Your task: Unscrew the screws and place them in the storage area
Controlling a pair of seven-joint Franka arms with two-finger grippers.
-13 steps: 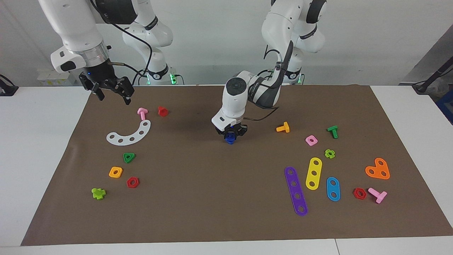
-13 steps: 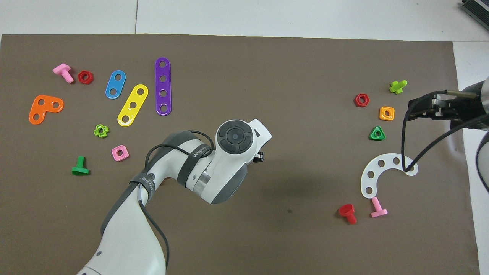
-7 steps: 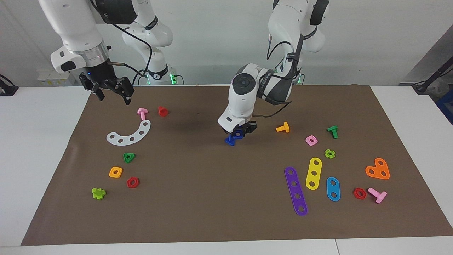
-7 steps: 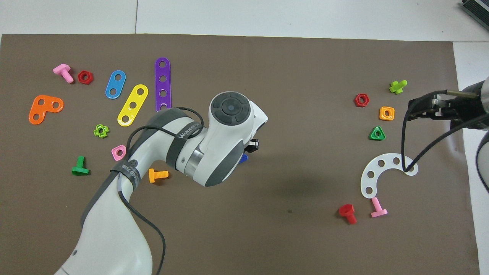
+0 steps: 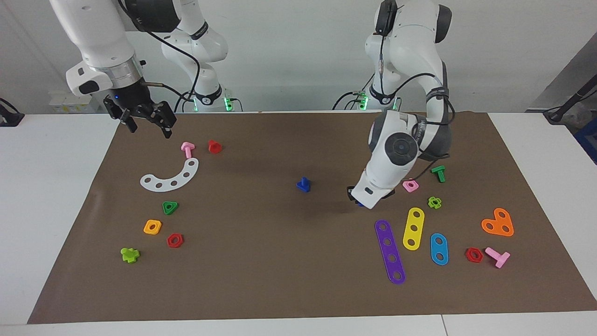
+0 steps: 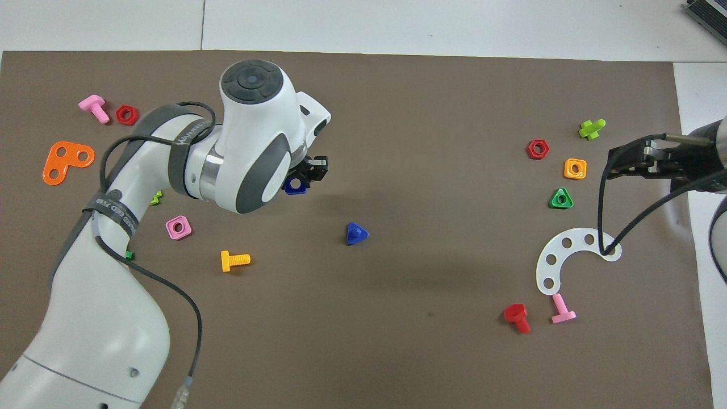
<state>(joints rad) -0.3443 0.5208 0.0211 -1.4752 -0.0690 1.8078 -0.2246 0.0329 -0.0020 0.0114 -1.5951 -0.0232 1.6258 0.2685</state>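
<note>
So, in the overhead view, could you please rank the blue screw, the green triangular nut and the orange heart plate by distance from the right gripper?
From the right gripper:
1. Green triangular nut, in the storage area beside it.
2. Blue screw, mid-mat.
3. Orange heart plate, near the mat's left edge.

A matt brown paper mat (image 5: 289, 261) covers a smooth white table (image 5: 51, 196), and on it stands a small blue screw (image 5: 303, 185) of slightly shiny moulded plastic, well apart from the fingers of either arm. Between the black fingers (image 6: 321, 165) of the left gripper (image 6: 306, 173), set on a glossy white plastic arm shell, sits a blue nut (image 6: 295, 185) of the same smooth plastic. Below the dark, matt right gripper (image 5: 147, 122) lies a thin white curved strip (image 5: 171, 177), flat and semi-gloss.
</note>
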